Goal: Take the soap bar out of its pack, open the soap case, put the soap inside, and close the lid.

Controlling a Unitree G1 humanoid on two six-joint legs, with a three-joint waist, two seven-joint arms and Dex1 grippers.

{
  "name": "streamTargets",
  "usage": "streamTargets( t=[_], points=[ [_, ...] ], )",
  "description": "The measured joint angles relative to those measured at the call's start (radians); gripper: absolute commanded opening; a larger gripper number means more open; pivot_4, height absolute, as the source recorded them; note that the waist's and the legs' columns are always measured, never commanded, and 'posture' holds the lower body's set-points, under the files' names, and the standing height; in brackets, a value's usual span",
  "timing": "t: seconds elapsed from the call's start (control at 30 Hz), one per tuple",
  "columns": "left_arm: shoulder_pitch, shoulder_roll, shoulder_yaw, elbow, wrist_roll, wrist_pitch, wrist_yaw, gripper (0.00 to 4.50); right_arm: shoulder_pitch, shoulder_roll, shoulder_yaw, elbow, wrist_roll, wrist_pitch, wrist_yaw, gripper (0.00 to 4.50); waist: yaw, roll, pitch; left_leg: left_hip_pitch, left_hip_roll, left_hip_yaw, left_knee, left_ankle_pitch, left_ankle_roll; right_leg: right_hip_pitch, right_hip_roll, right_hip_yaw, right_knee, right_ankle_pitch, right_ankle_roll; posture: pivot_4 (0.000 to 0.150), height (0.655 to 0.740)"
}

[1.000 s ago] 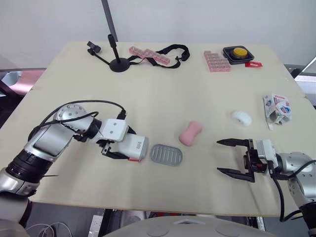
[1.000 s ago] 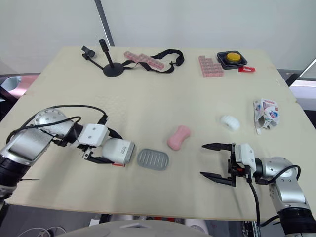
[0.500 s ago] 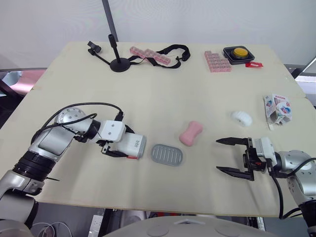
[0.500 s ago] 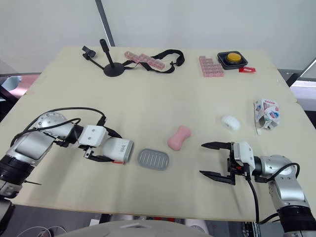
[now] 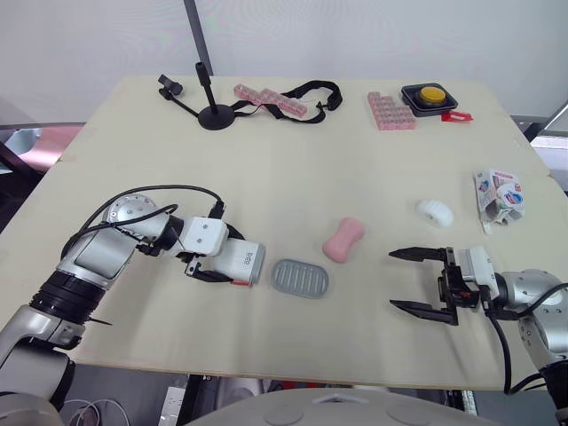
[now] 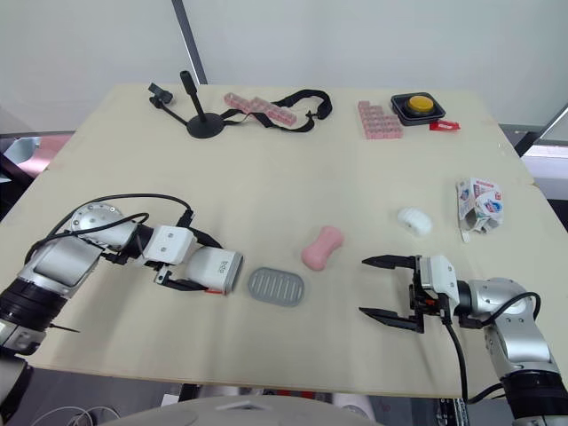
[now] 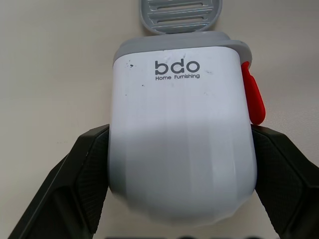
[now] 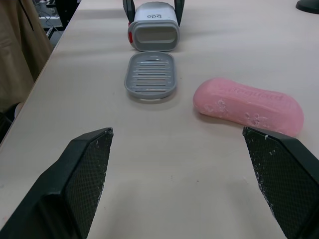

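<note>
1. The left gripper [image 5: 217, 257] is clamped on the white soap case [image 5: 241, 261], which lies on its side at the near left.
2. A grey tray [image 5: 300, 278] lies just right of it.
3. The pink soap [image 5: 343, 240] lies farther right.
4. The right gripper [image 5: 391, 280] is at the near right with its fingers spread wide.

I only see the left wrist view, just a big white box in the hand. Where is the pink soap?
Observer: The soap lies bare on the table, right of the grey tray lying by your white case.
Operator: Is the other hand holding something?
Observer: No. The right hand is open and empty.
Operator: Where's the wrapper?
Observer: The soap pack lies by the table's right edge.
</note>
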Motion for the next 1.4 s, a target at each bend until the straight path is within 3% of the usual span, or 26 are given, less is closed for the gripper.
streamTargets(
  t=[0.03, 0.67, 1.1, 1.4],
  points=[
    [0.0, -0.001, 0.0, 0.001, 0.0, 0.003, -0.001, 4.5, 0.0, 0.0, 0.0, 0.0, 0.0, 0.0, -0.002, 4.5, 0.0, 0.0, 0.0, 0.0, 0.0, 0.0, 0.0, 0.0, 0.0, 0.0, 0.0, 0.0, 0.0, 0.0, 0.0, 0.15, 0.74],
    [0.001, 0.008, 0.002, 0.012, -0.019, 0.034, -0.034, 4.5, -0.005, -0.001, 0.0, 0.0, -0.003, 0.019, -0.011, 4.5, -0.003, 0.0, 0.0, -0.001, 0.0, 0.0, -0.001, 0.0, 0.0, -0.001, 0.0, 0.0, -0.001, 0.0, 0.0, 0.15, 0.74],
    [0.122, 0.049, 0.213, -0.03, -0.264, 0.039, -0.077, 4.5, -0.071, -0.013, 0.003, 0.034, -0.007, 0.023, -0.001, 4.5, 0.0, 0.0, 0.0, -0.001, 0.0, 0.0, -0.003, 0.0, 0.0, -0.001, 0.001, -0.001, -0.003, 0.0, 0.0, 0.15, 0.74],
    [0.337, -0.013, 0.382, -0.174, -0.405, 0.077, 0.044, 4.5, -0.145, -0.032, 0.022, 0.059, -0.038, 0.023, 0.02, 4.5, -0.002, 0.0, 0.0, -0.002, 0.0, 0.0, -0.004, 0.0, 0.0, -0.001, 0.001, -0.002, -0.005, 0.0, 0.0, 0.15, 0.74]
  ],
)
